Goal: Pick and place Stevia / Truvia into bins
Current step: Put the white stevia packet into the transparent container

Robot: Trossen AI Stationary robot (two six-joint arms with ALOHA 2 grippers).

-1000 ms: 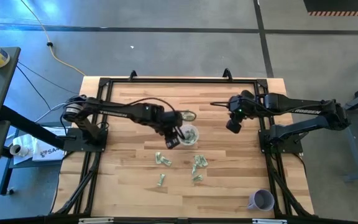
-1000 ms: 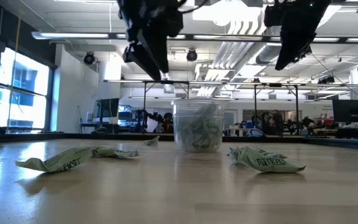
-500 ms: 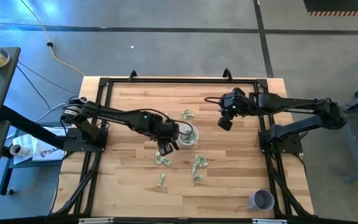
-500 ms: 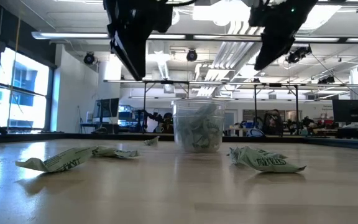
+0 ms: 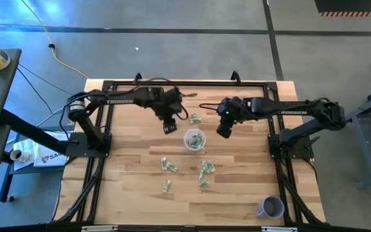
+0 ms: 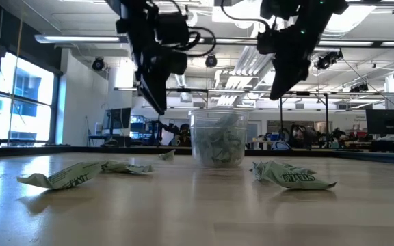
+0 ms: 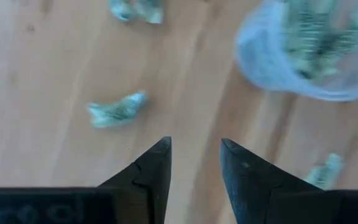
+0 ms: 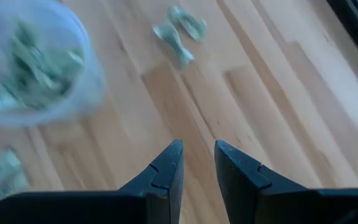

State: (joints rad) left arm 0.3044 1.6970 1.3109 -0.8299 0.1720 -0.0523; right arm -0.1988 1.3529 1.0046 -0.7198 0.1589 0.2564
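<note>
Packets of green-and-white sweetener lie scattered on the worktop toward its near edge in the high view, the clear cup stands near the worktop's middle already part filled, two stray packets lie between cup and far edge, and the left gripper and right gripper hang either side of the cup; the low view shows both arms raised clear of the wood. Each wrist view shows its own fingers slightly apart and empty, so I judge this a reach between picks; next, one gripper must descend over a loose packet and close.
</note>
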